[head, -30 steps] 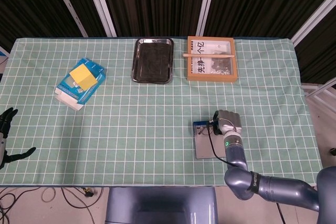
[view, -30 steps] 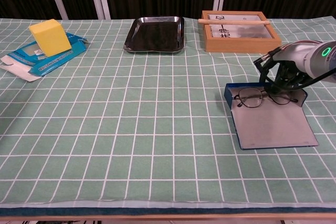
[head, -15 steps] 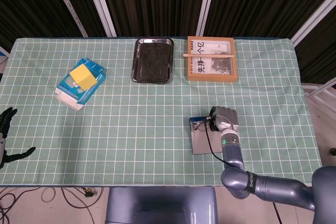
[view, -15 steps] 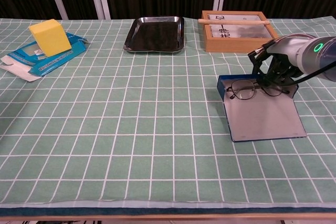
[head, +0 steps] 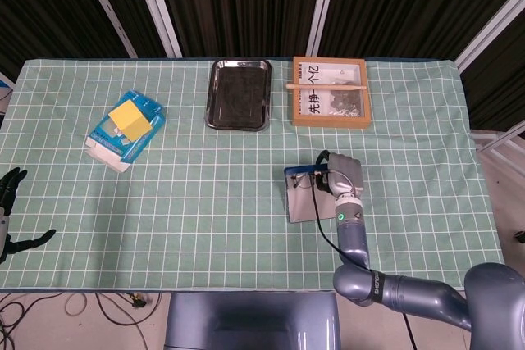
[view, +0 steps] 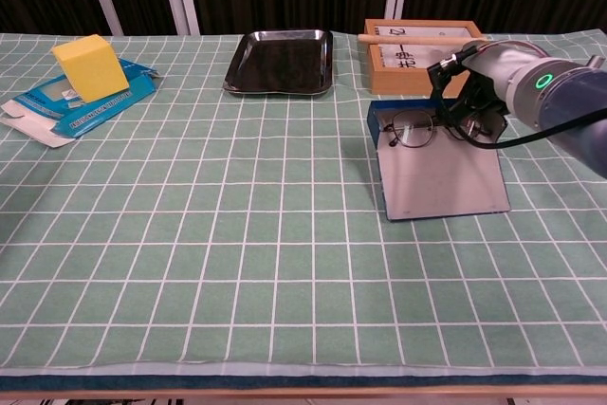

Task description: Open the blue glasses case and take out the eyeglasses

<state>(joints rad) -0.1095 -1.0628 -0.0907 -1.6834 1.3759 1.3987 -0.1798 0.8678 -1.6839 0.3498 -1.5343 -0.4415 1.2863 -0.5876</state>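
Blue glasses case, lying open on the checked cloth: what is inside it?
The blue glasses case holds dark-rimmed eyeglasses at its far end. The right hand covers their right side; whether it grips them is unclear.

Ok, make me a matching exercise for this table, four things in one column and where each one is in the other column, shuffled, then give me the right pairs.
Things:
1. thin-framed eyeglasses
2. yellow foam block
3. light wooden stick
4. dark metal tray

Places:
A. lying across the top of the shallow wooden box
B. at the far edge, just left of the wooden box
C. in the open blue glasses case, at the right hand
D. resting on the flattened blue carton, far left

Pairs: 1-C, 2-D, 3-A, 4-B
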